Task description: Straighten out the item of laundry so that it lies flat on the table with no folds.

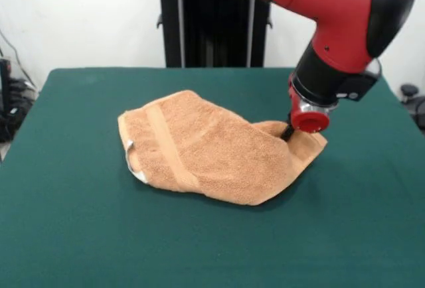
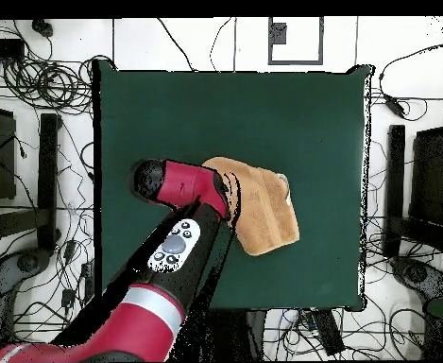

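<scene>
No brand, label text or other writing could be read anywhere, and no containers stood on the table (image 1: 73,235).

The orange-tan towel (image 1: 212,148) lay near the middle of the green table, well clear of all four edges, bunched and folded over itself rather than flat. In the front view a flat woven band (image 1: 169,145) ran diagonally across its top layer, and a small white tag (image 1: 131,146) showed at the folded corner pointing toward the picture's left edge. That end was doubled up in layers, with a paler underside peeping out beneath. The opposite end tapered into a raised fold.

The red and black arm (image 1: 339,16) reached down from the far side of the table, and the gripper (image 1: 288,133) met the towel at that raised fold. Only a dark tip showed below the red wrist ring, pressed into the cloth; whether the claw was released or clenched could not be told.

From overhead, the arm covered one side of the towel (image 2: 263,213), which sat nearer the table's middle than any corner. Cables (image 2: 36,85) littered the floor around the table.
</scene>
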Robot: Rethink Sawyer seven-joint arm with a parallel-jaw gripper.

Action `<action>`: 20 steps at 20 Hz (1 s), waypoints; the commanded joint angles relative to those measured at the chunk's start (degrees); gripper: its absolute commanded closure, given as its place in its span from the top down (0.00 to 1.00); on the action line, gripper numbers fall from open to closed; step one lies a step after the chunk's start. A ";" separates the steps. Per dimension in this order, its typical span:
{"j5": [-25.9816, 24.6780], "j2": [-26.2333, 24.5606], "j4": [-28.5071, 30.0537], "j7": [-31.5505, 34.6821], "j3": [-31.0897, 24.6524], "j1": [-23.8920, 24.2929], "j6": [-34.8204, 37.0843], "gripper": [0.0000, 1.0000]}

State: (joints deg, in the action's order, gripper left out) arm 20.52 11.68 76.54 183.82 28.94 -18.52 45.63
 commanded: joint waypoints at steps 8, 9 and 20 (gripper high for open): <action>-10.12 11.25 10.74 -13.68 -21.79 11.66 -16.32 0.00; -10.46 11.54 10.70 -12.78 -22.09 11.67 -15.73 0.00; -10.74 25.08 12.75 -7.31 -24.25 11.62 1.17 0.00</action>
State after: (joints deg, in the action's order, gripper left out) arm 10.29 28.92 84.74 183.31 12.81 -4.74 34.18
